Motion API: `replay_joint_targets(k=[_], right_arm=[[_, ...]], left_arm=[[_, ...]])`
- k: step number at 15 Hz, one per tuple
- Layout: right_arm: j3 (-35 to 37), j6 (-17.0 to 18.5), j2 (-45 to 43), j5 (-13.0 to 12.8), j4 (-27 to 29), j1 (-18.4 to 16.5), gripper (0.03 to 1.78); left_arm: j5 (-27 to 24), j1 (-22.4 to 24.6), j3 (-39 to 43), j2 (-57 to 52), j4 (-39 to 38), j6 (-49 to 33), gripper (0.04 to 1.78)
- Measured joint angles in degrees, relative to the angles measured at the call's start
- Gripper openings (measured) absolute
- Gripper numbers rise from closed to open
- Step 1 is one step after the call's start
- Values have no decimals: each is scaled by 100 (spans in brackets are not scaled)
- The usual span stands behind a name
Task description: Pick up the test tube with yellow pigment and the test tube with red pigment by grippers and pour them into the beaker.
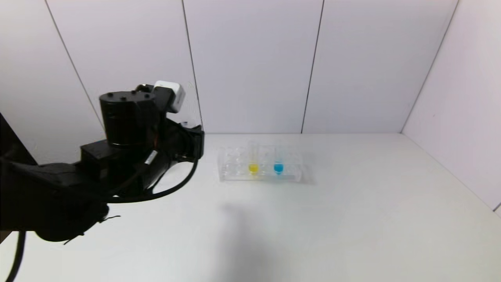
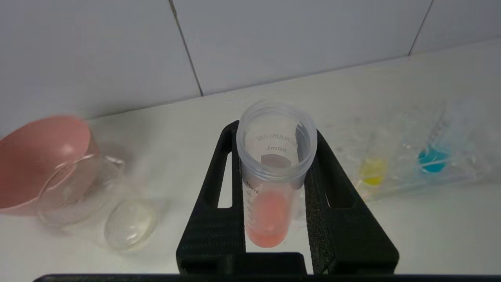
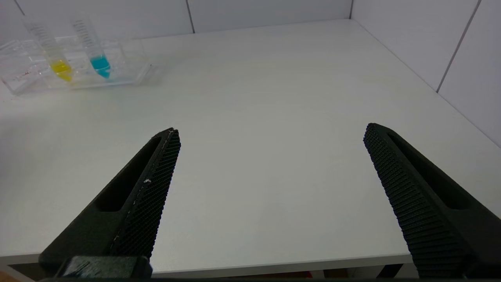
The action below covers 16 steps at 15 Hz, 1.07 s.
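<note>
My left gripper (image 2: 274, 133) is shut on the test tube with red pigment (image 2: 269, 203), a clear tube marked 50mL with red-orange liquid at its bottom, held upright above the table. In the head view only my left arm (image 1: 133, 137) shows, raised at the left, hiding its fingers. The clear beaker (image 2: 84, 192) stands beside the pink bowl, left of the held tube. The test tube with yellow pigment (image 1: 253, 161) stands in the clear rack (image 1: 231, 172); it also shows in the left wrist view (image 2: 372, 172) and the right wrist view (image 3: 58, 64). My right gripper (image 3: 272, 131) is open and empty over the table's near edge.
A pink bowl (image 2: 39, 160) sits against the back wall by the beaker. A tube with blue liquid (image 1: 278, 164) stands in the rack next to the yellow one. White walls close the back and right side of the table (image 1: 372, 219).
</note>
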Motion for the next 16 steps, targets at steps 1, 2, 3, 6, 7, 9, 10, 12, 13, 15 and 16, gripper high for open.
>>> replay_joint_targets(k=[1,2,3,6,7,9,10,12,13,15,16], right_arm=[[0,0,0,0,0,0,171],[0,0,0,0,0,0,171],[0,2,0,0,2,0,171],[0,0,0,0,0,0,171],[0,2,0,0,0,0,171],[0,0,0,0,0,0,171],[0,0,0,0,0,0,171],[0,2,0,0,0,0,171],[0,2,0,0,0,0,171],[0,2,0,0,2,0,171],[0,2,0,0,2,0,171]], left_arm=[[-344,362,166,-219,190,98,45],[-669,742,293,-383,289,216,45],[-1033,1191,408,-525,361,382,45],[-2233,2526,566,-750,639,1007,45],[-2700,2953,522,-761,822,1224,45],[-3400,3511,133,-625,1251,1492,45],[-3615,3712,-157,-490,1488,1607,45],[-3877,3963,-763,-176,1946,1902,45],[-3957,4035,-1125,-7,2280,2071,45],[-4084,4101,-1858,273,3076,2434,45],[-4157,4118,-2258,402,3595,2688,45]])
